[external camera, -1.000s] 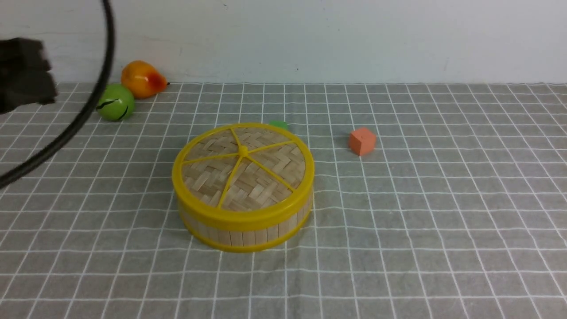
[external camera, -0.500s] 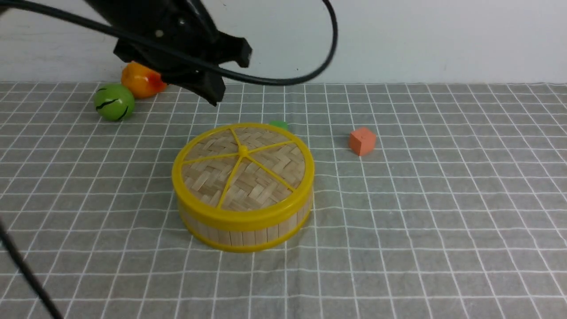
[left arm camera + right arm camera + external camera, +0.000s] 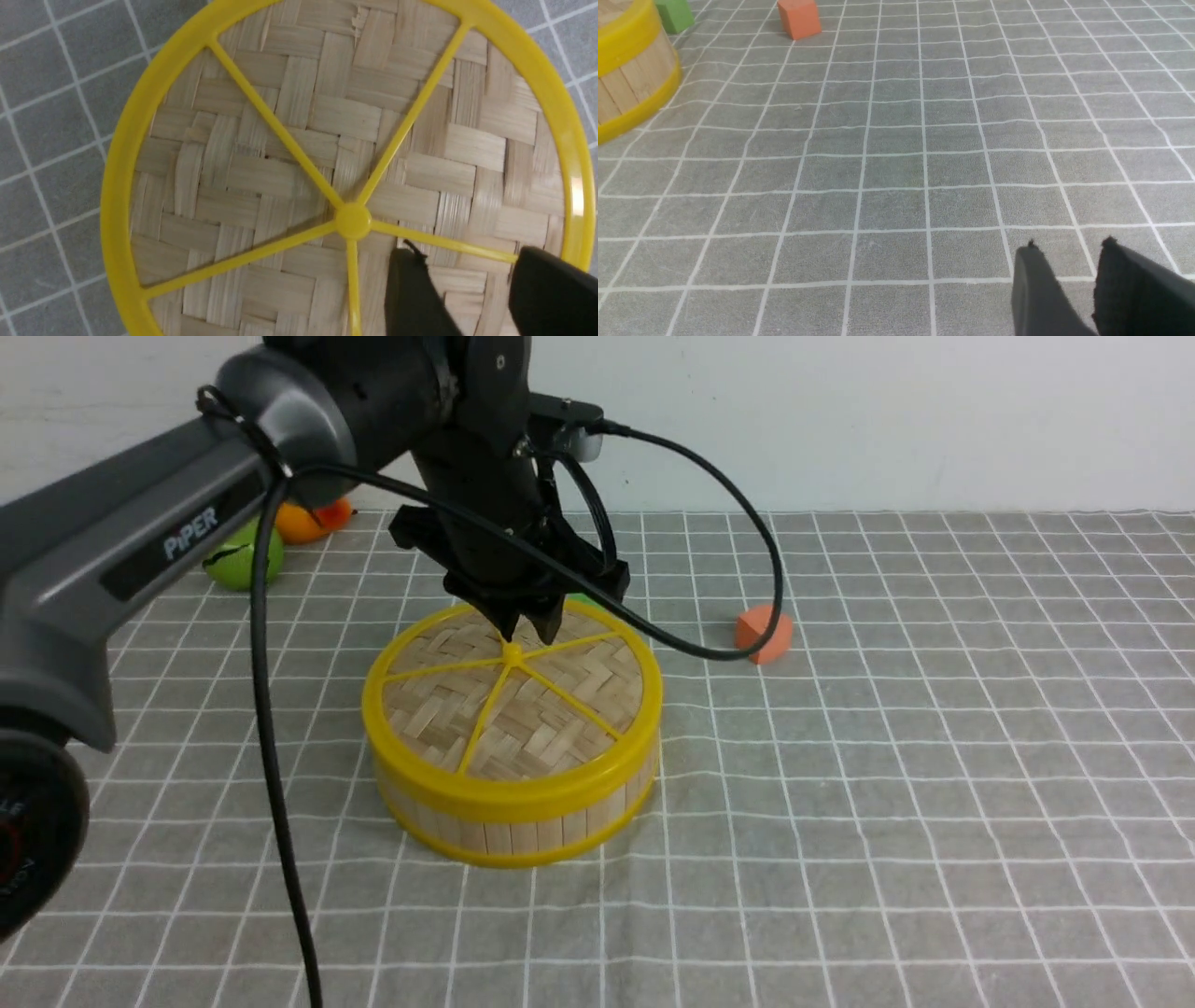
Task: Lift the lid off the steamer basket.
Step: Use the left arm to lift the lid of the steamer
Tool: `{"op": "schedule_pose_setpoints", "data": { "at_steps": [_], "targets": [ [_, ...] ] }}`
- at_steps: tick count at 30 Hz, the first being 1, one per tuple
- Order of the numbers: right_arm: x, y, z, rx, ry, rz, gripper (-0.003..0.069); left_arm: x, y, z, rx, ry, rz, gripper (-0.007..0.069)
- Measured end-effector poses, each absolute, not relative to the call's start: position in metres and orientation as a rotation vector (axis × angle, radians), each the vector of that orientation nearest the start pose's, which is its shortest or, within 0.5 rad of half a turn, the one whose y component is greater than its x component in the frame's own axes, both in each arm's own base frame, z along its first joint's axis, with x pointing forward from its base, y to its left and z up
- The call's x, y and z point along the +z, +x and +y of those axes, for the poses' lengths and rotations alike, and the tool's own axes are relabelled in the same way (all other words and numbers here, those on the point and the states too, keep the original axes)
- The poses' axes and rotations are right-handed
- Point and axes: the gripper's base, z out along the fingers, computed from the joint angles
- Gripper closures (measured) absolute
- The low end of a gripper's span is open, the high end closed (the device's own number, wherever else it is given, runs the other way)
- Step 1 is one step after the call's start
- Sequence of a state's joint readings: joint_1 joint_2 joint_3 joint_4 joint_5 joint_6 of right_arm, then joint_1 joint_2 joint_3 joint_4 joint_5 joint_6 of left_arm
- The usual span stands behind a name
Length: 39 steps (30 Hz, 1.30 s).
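End effector (image 3: 529,633) now seemingly above lid (image 3: 546,721)

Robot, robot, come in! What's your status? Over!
Left jaws open over knob. Right jaws open, empty. Lid on basket. Nothing blocking.

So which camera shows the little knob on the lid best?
The left wrist view: the knob is close up, unobstructed. The front view shows it small beneath the left end effector; the right wrist view misses it.
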<state>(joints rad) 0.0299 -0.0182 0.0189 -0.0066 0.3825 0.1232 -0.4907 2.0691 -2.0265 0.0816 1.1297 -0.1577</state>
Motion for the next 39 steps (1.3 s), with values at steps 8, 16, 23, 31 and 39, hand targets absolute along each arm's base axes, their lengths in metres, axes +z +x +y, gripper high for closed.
{"op": "schedule_pose_setpoints", "data": {
  "at_steps": [8,16,23,31,39],
  "targets": [
    [0.173,0.052,0.001,0.099,0.083,1.866,0.0484,0.273,0.426,-0.216,-0.051,0.424,2.637,0.0281],
    [0.173,0.052,0.001,0.098,0.083,1.866,0.0473,0.268,0.435,-0.213,-0.008,0.288,2.596,0.0379],
    [0.173,0.052,0.001,0.098,0.083,1.866,0.0466,0.268,0.436,-0.210,-0.014,0.246,2.602,0.0380],
    [0.173,0.052,0.001,0.099,0.083,1.866,0.0452,0.266,0.437,-0.201,-0.003,0.209,2.648,0.0381],
    [0.173,0.052,0.001,0.099,0.083,1.866,0.0441,0.266,0.437,-0.200,-0.002,0.205,2.652,0.0396]
  ]
}}
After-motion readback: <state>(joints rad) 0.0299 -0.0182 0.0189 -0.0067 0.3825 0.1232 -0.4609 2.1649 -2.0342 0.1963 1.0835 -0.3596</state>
